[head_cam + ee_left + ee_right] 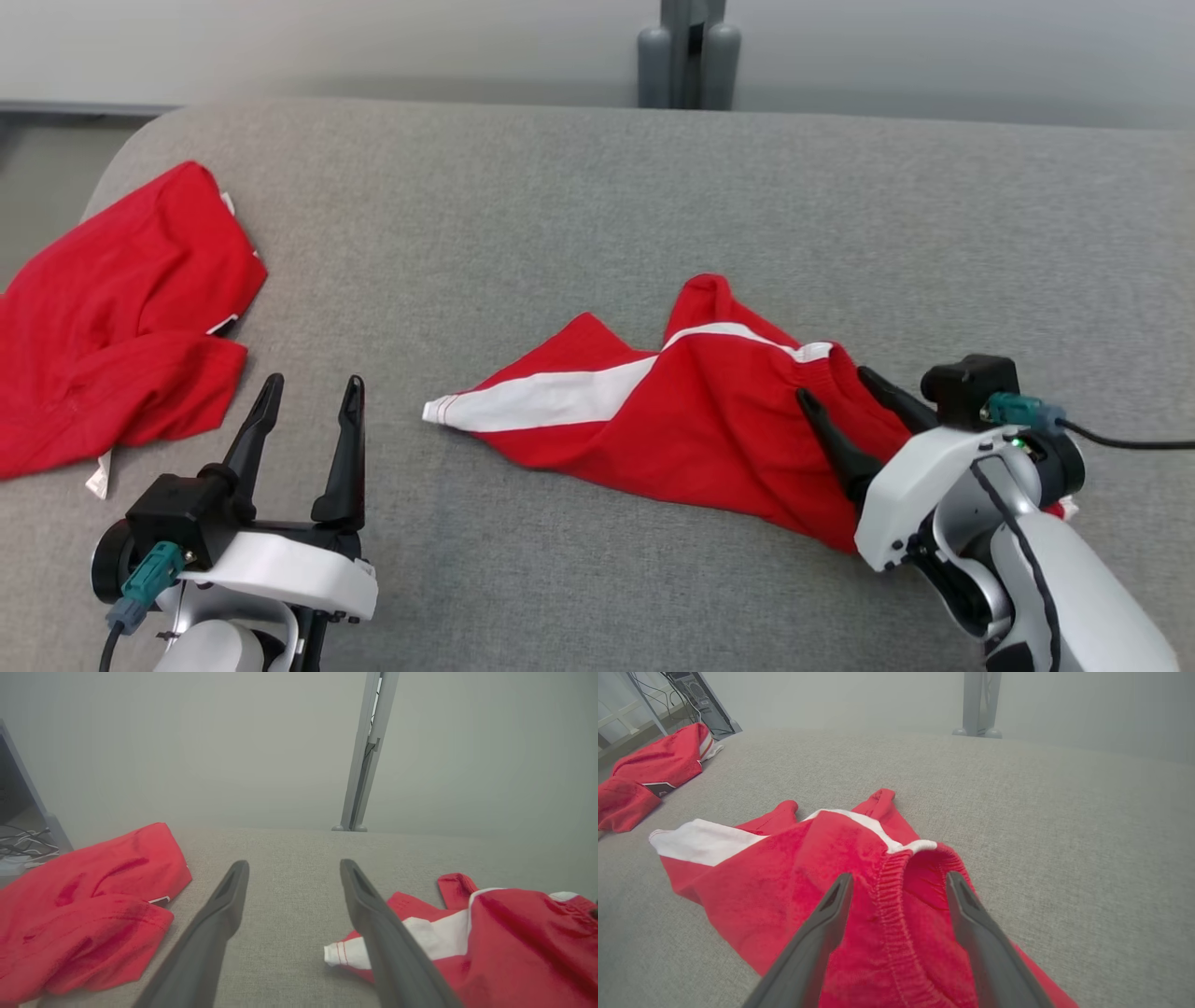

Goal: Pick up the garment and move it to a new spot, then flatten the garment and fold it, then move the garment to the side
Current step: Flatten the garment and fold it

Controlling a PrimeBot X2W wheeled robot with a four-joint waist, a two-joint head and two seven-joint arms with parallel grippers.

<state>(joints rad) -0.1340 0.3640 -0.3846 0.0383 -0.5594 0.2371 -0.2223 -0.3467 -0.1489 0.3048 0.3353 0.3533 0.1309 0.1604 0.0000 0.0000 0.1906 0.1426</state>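
The garment (691, 420) is a pair of red shorts with a white side stripe, lying crumpled at the middle of the grey table (560, 205). My right gripper (836, 385) hovers open over its right end, the fingers straddling the elastic waistband (896, 896). In the right wrist view the right gripper (899, 882) has the band between its jaws, not pinched. My left gripper (311, 387) stands open at the lower left, over bare table, apart from the garment's white hem (345, 954). The left gripper (292, 868) holds nothing.
A second red garment (112, 317) lies crumpled at the table's left edge, also seen as a red heap (88, 905) in the left wrist view. A grey post (689, 51) stands behind the table's far edge. Cables and equipment (691, 695) sit beyond the left side.
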